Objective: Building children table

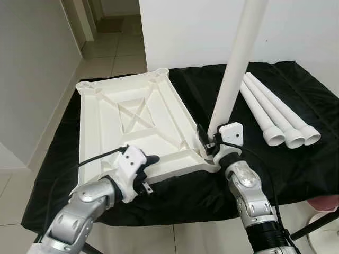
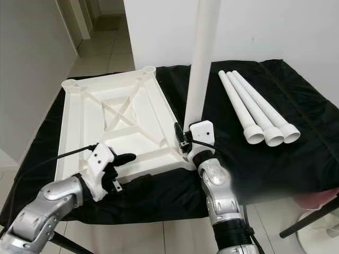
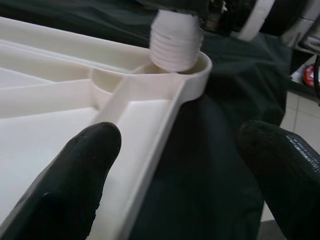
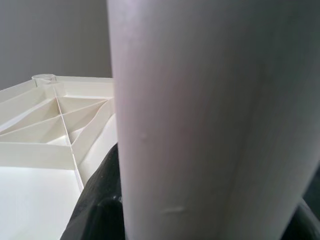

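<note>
A white plastic tabletop [image 1: 132,114] lies upside down on a table draped in black cloth, its ribs facing up. My right gripper [image 1: 209,142] is shut on a white table leg [image 1: 233,69], holding it upright over the tabletop's near right corner. In the left wrist view the leg's threaded end [image 3: 175,42] sits just at the round corner socket [image 3: 197,75]. My left gripper [image 1: 149,173] is open and straddles the tabletop's near rim, one finger [image 3: 75,175] over the panel and the other outside it. The right wrist view has the held leg [image 4: 200,125] close up.
Three more white legs [image 1: 273,108] lie side by side on the black cloth [image 1: 296,169] to the right, wide ends toward me. A white wall stands behind. Tiled floor [image 1: 32,143] runs along the left. A pale object [image 1: 326,211] sits low at the right.
</note>
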Controlling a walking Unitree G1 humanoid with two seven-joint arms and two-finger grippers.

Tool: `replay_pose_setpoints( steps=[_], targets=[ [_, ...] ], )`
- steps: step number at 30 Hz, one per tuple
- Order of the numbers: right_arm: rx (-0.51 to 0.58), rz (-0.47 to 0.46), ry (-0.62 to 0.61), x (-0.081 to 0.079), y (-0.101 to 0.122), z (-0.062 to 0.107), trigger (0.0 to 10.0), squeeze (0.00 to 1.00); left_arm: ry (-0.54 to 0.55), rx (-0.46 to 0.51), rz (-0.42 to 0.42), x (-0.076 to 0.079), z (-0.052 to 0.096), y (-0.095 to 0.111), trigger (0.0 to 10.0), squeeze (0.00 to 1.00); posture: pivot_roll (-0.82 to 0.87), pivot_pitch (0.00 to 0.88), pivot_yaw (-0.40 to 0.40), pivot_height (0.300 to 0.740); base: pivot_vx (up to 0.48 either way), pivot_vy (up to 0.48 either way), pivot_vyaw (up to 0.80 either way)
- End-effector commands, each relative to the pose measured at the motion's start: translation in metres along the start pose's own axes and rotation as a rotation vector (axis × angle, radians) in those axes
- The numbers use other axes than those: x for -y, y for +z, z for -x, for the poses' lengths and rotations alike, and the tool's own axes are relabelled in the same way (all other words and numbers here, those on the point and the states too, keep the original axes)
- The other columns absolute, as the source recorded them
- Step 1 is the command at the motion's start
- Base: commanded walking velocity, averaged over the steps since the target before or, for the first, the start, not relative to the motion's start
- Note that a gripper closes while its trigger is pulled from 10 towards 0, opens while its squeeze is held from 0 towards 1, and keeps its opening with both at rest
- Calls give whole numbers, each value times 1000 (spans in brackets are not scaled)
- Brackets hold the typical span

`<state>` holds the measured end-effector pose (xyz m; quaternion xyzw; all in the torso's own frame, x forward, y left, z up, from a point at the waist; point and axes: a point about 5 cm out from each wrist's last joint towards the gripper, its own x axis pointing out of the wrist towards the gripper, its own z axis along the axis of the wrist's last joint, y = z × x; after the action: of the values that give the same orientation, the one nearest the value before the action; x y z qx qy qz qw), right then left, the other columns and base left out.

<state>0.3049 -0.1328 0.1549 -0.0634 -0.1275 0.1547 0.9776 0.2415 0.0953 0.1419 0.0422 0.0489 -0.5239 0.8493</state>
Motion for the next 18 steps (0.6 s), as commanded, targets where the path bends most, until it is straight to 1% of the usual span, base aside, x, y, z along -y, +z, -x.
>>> replay_pose_setpoints(
  steps=[1, 3, 4, 6, 10, 13, 18],
  targets=[
    [-51, -3, 29, -5, -11, 6, 10000, 0, 71, -12, -1, 0, -2, 1, 10000, 0, -36, 18, 62, 740, 0, 0, 0],
    [-54, 6, 39, -5, -12, 8, 10000, 0, 70, -5, 9, 1, -3, 3, 10000, 0, -38, 15, 61, 740, 0, 0, 0],
    [-57, 23, 56, -4, -14, 13, 10000, 0, 56, 9, 38, 2, -5, 6, 10000, 0, -38, 15, 61, 740, 0, 0, 0],
    [-59, 38, 71, -4, -16, 16, 10000, 0, 52, 18, 64, 2, -6, 8, 10000, 0, -44, 7, 65, 740, 0, 0, 0],
    [-62, 45, 84, -5, -17, 18, 10000, 0, 51, 18, 54, 2, -7, 8, 10000, 0, -45, 5, 67, 740, 0, 0, 0],
    [-70, 59, 118, -8, -20, 20, 10000, 0, 47, 23, 36, 2, -9, 9, 10000, 0, -47, 2, 68, 740, 0, 0, 0],
    [-96, 40, 140, -8, -28, 20, 10000, 0, 64, 25, 13, -2, -13, 10, 10000, 0, -51, 3, 76, 740, 0, 0, 0]
  ],
)
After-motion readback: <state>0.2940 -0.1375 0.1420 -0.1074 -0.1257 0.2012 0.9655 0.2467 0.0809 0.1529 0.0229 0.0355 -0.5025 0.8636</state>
